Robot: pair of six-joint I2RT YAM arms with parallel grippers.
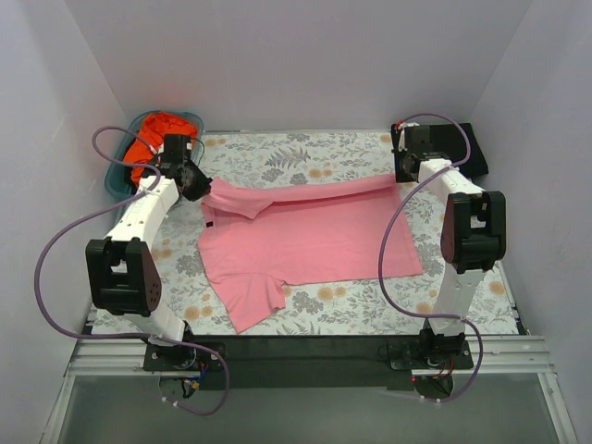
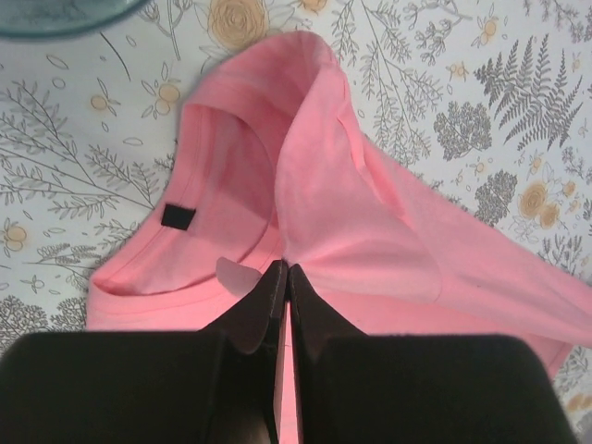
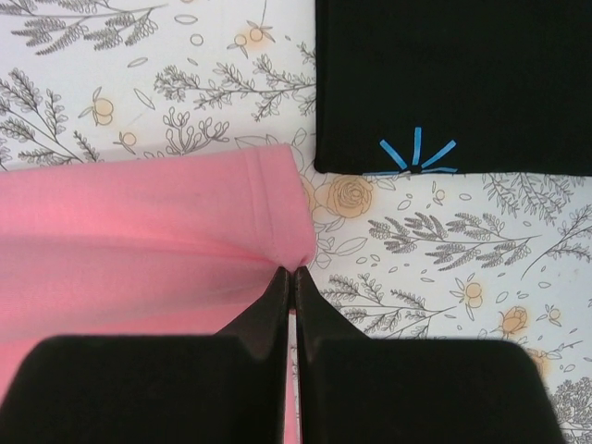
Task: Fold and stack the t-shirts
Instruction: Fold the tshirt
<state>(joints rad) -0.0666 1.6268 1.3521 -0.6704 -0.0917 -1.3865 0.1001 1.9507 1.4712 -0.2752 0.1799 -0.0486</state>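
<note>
Top view: pink tee [image 1: 305, 245] lay spread on the floral table cover [image 1: 314, 153], centre of the table, w/ one sleeve pointing to the near edge. Its far edge was raised and stretched in a band btwn the two arms. L gripper [image 1: 205, 188] sat at the tee's far-left end, jaws closed on the fabric. R gripper [image 1: 404, 171] sat at the far-right end, also closed on it. Teal basket [image 1: 118, 178] stood beyond the tee's far-left corner, w/ the orange-red tee [image 1: 159, 131] bunched inside. Black tee [image 1: 476, 148] lay flat beyond the tee's far-right corner.

L wrist view: L gripper [image 2: 285, 268] had its tips pressed together, pinching a fold of the pink tee [image 2: 351, 213] just beside the collar. Small black label [image 2: 178, 216] showed inside the neck opening. Basket rim [image 2: 55, 14] was apart from the tee, at the top-left corner of the view.

R wrist view: R gripper [image 3: 291, 270] was clamped on the hemmed corner of the pink tee [image 3: 139, 222]. Black tee [image 3: 453, 74] lay close beyond that corner, not touching it, blue logo [image 3: 418, 154] at the edge nearest the pink tee.
</note>
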